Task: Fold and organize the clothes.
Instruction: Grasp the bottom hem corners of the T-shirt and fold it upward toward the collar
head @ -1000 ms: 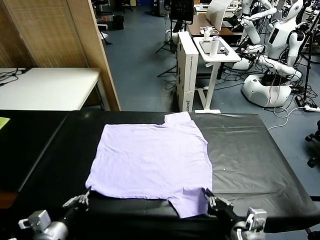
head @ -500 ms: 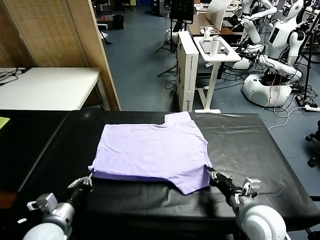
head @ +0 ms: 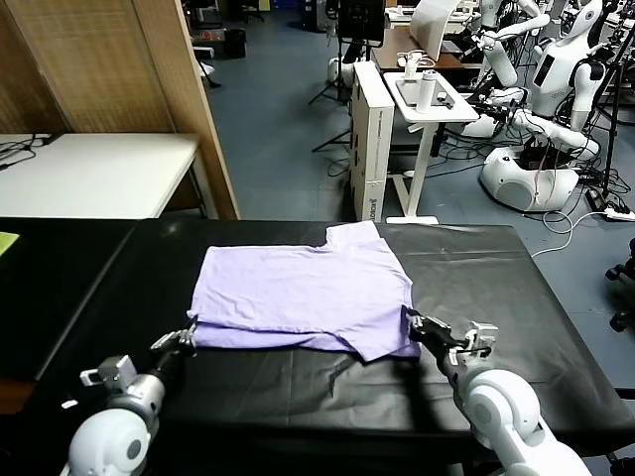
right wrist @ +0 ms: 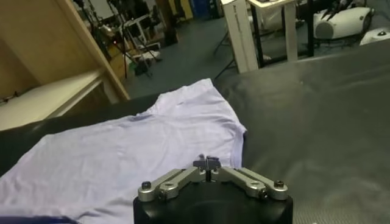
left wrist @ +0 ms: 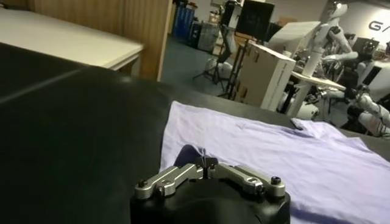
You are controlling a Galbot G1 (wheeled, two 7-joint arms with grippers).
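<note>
Covering the far middle of the black table (head: 516, 297), the T-shirt (head: 298, 293) lies with its near edge doubled over, long axis running left to right. We have our left gripper (head: 185, 339) and right gripper (head: 417, 323) each clamped on a near corner, so the fold must travel away from us toward the far edge.

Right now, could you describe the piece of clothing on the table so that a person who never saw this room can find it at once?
Look at the large black table in front of the robot. Near its middle lies the T-shirt, light lavender and short-sleeved, its near edge lifted by the left gripper and right gripper, one at each near corner. It is the only fabric on the black surface.
</note>
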